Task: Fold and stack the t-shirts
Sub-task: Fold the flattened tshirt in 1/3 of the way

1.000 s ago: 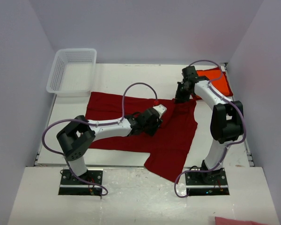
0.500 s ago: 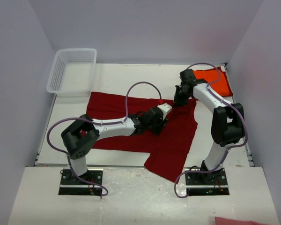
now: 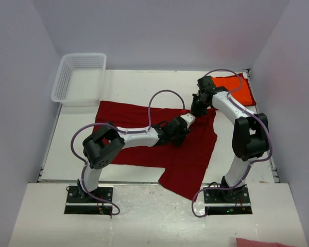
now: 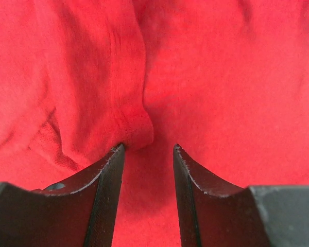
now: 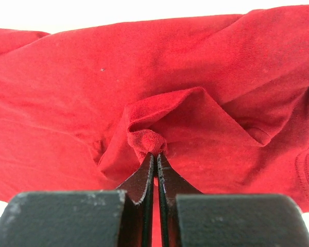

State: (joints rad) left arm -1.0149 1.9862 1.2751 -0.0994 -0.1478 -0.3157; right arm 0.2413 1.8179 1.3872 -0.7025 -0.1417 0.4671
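The dark crimson t-shirt (image 3: 144, 116) lies spread across the table, its lower part hanging over the near edge. My left gripper (image 3: 183, 127) is open, low over the shirt's middle; in the left wrist view (image 4: 148, 149) a fold of the cloth (image 4: 118, 92) touches the left finger. My right gripper (image 3: 196, 109) is shut on a fold of the shirt inside its upper edge (image 5: 149, 139) and lifts it into a small peak (image 5: 155, 154). The bright orange t-shirt (image 3: 241, 88) lies folded at the back right corner.
A white mesh basket (image 3: 80, 77) stands at the back left corner. White walls close in the table on three sides. A pink cloth (image 3: 268, 242) shows at the bottom right, off the table.
My left arm has reached further right across the crimson shirt, toward the right gripper. My right gripper has shifted slightly left and nearer, still pinching the shirt.
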